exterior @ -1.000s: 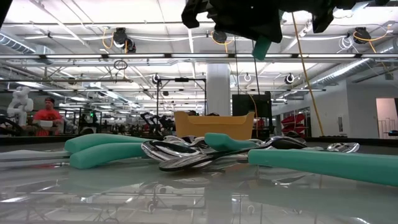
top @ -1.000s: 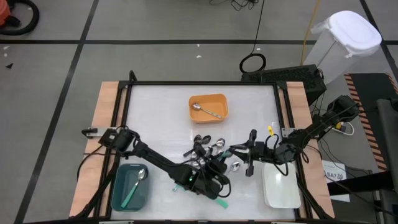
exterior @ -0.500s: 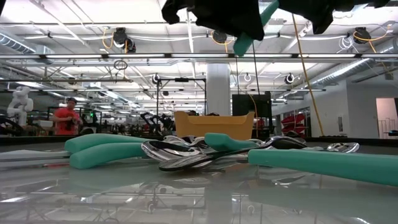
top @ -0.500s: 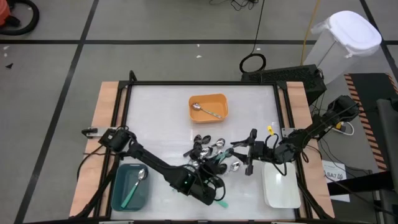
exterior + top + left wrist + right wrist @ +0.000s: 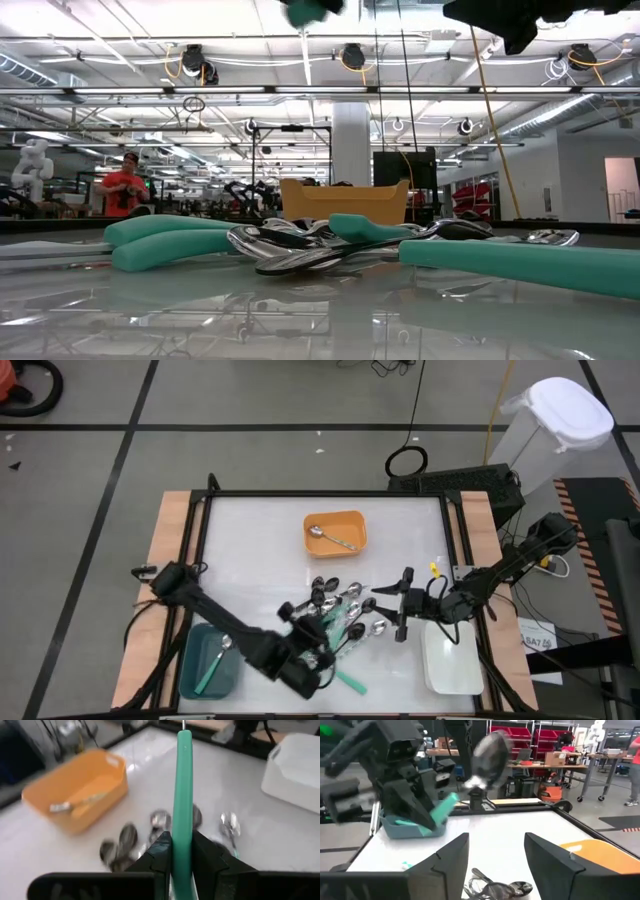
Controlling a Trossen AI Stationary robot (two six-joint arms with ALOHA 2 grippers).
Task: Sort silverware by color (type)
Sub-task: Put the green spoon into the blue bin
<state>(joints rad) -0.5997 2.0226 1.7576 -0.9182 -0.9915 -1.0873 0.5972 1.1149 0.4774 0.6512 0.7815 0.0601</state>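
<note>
My left gripper (image 5: 312, 652) hangs above the table's near middle, shut on a teal-handled spoon (image 5: 470, 780) whose silver bowl (image 5: 490, 749) points up. The handle's tip (image 5: 310, 10) shows at the top of the low view. A pile of silverware (image 5: 342, 605) lies mid-table, with silver bowls and teal handles (image 5: 170, 240). Another teal spoon (image 5: 350, 682) lies near the front edge. My right gripper (image 5: 497, 860) stands open to the right of the pile (image 5: 400, 605), with nothing between its fingers. My left gripper pinches the spoon's teal handle (image 5: 182, 842) between its two fingers (image 5: 157, 852). The handle runs along the fingers and sticks out past their tips. The spoon is lifted clear of the table and tilted, with its bowl end higher than the gripper.
A teal tray (image 5: 190, 675) at the near left holds one teal-handled spoon. An orange tray (image 5: 350, 522) at the far middle holds a silver spoon. A white tray (image 5: 450, 665) stands at the near right, by the right arm. A person stands far off in the room (image 5: 125, 185).
My left gripper has risen and moved toward the table's left and near edges, carrying the teal-handled spoon up and away from the pile. Its wrist has rolled, and it has climbed out of the top of the low view. The pile has stayed put.
</note>
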